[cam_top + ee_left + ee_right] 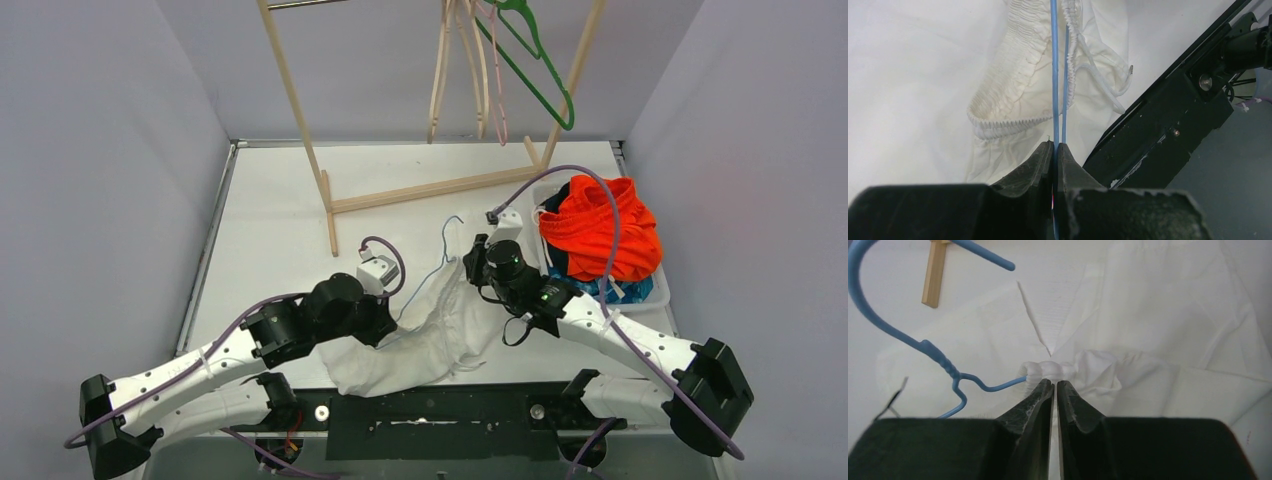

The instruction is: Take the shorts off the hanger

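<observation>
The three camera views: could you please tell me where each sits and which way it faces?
Top external: above and behind, looking down at the white table; left arm and right arm show.
Left wrist: looking along its jaws, shut on the thin blue wire hanger.
Right wrist: looking along its jaws, pinching the white fabric shorts.
Shared: all three show shorts and hanger.

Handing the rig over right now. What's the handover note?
Left gripper: shut on the blue hanger wire.
Right gripper: shut on a bunch of the white shorts at the waistband.
The white shorts lie on the table between the arms, with the hanger wire running into the waistband.
Done: orange shorts and a blue patterned pair are in the bin on the right.
Left: pull the white shorts off the hanger, then probably bin them.
</observation>
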Controlling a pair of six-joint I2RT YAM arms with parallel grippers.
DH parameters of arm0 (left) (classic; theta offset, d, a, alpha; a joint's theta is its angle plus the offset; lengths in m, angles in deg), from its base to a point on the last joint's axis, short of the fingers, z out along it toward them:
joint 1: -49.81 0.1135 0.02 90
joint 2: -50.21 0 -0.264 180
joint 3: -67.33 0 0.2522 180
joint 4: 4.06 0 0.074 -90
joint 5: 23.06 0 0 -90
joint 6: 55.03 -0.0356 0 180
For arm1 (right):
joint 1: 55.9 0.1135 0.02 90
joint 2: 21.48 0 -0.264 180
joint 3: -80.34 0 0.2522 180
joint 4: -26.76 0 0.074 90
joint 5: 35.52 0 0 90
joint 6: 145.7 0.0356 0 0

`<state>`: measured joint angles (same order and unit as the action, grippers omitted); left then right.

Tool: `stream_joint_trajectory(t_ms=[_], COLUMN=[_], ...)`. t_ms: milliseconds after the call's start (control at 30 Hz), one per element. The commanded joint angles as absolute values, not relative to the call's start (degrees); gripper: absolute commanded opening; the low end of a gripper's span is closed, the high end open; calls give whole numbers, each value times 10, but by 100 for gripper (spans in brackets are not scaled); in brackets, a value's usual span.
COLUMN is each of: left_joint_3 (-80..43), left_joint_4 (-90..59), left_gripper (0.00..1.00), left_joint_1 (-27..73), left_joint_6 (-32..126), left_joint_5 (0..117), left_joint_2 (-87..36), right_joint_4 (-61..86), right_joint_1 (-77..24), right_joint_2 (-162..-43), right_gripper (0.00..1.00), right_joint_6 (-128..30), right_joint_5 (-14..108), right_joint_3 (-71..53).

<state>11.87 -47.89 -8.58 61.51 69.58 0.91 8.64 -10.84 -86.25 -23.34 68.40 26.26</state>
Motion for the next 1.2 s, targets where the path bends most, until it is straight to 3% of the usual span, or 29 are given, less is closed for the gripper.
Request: stream_joint_trajectory(t_ms=[0, 133, 267, 433, 567, 800, 900, 1033, 1167], left_joint_3=[89, 84, 85, 84, 85, 85, 85, 76, 61], left_joint_4=[-464, -468, -468, -468, -462, -459, -466, -487, -516], left_gripper=[0, 0, 0, 0, 0, 0, 0, 0, 0], left_joint_1=[-86, -85, -86, -86, -85, -86, -86, -86, -85], left_joint_6=[618, 620, 621, 621, 622, 626, 627, 627, 634], left_joint_5=[708, 708, 707, 712, 713, 714, 715, 725, 758], left_joint_2=[33, 47, 46, 40, 40, 42, 44, 52, 70], right_joint_4=[108, 78, 89, 167, 139, 149, 163, 137, 97], right_joint_1=[-131, -153, -163, -163, -163, -164, -165, -166, -172], right_joint_2=[-854, -857, -842, -819, -856, -927, -935, -925, -899], right_gripper=[10, 12, 29, 65, 70, 64, 48, 18, 10], right_joint_6=[-221, -209, -213, -235, -237, -229, -207, -191, -181], right_joint_5=[719, 714, 641, 528, 525, 532, 550, 612, 671], right_joint_3=[270, 266, 260, 287, 269, 255, 259, 257, 263])
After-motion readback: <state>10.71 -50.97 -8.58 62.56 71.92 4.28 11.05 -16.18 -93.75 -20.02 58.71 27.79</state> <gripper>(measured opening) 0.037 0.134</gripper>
